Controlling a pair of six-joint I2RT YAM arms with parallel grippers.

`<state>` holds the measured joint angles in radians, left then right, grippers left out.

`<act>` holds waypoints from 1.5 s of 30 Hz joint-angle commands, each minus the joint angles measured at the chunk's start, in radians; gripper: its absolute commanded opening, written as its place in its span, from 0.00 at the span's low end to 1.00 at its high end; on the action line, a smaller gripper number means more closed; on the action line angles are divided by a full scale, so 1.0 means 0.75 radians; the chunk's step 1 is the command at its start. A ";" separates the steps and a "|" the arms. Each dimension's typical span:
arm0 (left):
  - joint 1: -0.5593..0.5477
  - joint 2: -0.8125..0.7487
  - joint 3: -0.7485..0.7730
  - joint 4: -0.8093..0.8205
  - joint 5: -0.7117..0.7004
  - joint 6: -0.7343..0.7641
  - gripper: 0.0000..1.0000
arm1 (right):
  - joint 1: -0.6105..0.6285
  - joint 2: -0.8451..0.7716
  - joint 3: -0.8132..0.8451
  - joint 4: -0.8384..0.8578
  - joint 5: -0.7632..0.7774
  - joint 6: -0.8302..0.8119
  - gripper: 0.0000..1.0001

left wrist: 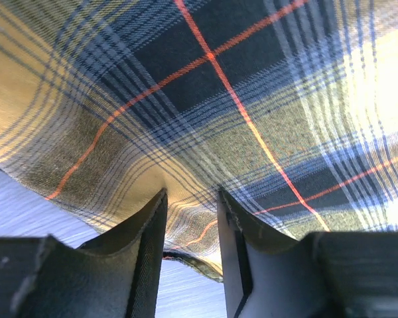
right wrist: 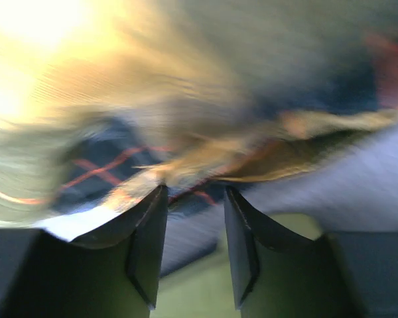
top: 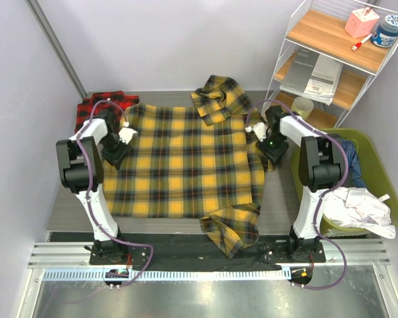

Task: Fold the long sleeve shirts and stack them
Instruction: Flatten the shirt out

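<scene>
Grey table (top: 282,199) is mostly covered by the yellow-and-black plaid flannel shirt (top: 186,159) – spread flat, one sleeve bunched at the far edge, the other crumpled at the near edge. Red-and-black plaid flannel shirt (top: 96,106) lies folded at the far-left corner, just beside the yellow one. Left gripper (left wrist: 192,199) is at the yellow shirt's left edge, jaws part open over its hem. Right gripper (right wrist: 196,192) is at the shirt's far-right edge – hem crosses its fingertips, jaws part-way apart (view too blurred, cannot tell if it's clamped).
</scene>
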<state>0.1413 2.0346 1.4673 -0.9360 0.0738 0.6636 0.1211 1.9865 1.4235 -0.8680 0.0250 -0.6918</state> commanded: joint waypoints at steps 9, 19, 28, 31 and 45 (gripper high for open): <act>0.071 -0.004 0.099 0.021 0.048 0.085 0.39 | -0.006 -0.082 0.147 -0.176 0.026 -0.135 0.47; -0.288 -0.687 -0.234 -0.410 0.895 0.477 0.82 | 0.141 -0.264 -0.061 -0.191 -0.352 0.157 0.50; -1.376 -1.185 -0.754 0.325 0.745 0.187 0.94 | 0.141 -0.266 -0.227 -0.092 -0.528 0.284 0.49; -1.652 -1.077 -0.776 0.446 0.644 0.177 0.91 | 0.141 -0.266 -0.304 -0.045 -0.482 0.282 0.49; -1.935 -0.535 -0.764 0.831 0.407 0.105 0.80 | 0.127 -0.319 -0.290 0.002 -0.438 0.362 0.46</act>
<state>-1.2758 1.5684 0.8932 -0.4507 0.4694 0.7650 0.2207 1.8065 1.1481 -0.8825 -0.2752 -0.4477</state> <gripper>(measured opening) 0.824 0.455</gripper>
